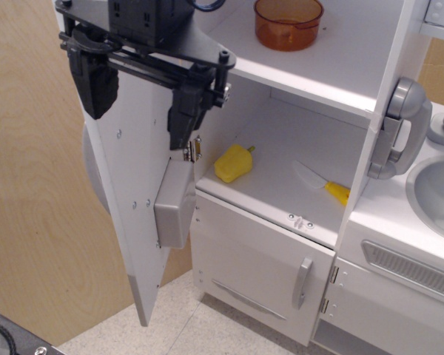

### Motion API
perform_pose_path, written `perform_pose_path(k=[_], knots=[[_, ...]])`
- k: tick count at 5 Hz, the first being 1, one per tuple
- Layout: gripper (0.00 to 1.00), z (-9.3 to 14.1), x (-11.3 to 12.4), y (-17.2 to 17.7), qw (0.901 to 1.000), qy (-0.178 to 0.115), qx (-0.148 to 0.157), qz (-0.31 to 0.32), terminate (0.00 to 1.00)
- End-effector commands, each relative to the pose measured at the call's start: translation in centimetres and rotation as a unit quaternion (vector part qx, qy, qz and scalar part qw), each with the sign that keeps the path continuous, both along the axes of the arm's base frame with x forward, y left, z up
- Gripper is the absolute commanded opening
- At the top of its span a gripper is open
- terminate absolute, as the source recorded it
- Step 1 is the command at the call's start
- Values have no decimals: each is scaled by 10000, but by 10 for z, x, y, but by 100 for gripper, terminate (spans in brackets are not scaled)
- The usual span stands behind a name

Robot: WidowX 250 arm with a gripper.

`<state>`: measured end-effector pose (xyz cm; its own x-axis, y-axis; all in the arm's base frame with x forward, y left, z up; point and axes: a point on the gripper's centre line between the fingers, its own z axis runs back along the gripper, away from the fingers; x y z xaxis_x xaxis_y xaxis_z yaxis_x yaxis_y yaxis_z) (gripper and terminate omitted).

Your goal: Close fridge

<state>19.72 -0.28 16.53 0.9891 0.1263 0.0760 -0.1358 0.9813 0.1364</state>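
The tall white toy fridge [370, 66] is seen with its large door [137, 192] swung open to the left, and the black gripper [144, 89] is placed over the door's upper edge. An orange plastic bowl [288, 22] is set on the upper shelf; on the lower shelf a yellow toy piece [233, 163] is laid left of a white knife with yellow handle [322, 183]. The smaller lower white door [263, 270] is found below, and the white sink counter [422, 214] at the right.

I am finding nothing to read here: no letters, numbers, brand marks or signs are showing on the fridge [144, 222] door, its white shelves, or my gripper [140, 85] (its black housing is looking plain from this angle).
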Motion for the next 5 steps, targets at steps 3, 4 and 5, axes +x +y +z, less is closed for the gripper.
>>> perform_pose_path(k=[3,4,5], knots=[[100,2,-28,40,9996,-51,-135,-251,0],[100,-2,-32,70,9988,-239,-98,-427,0],[100,-15,-23,106,9988,-361,70,-338,0]])
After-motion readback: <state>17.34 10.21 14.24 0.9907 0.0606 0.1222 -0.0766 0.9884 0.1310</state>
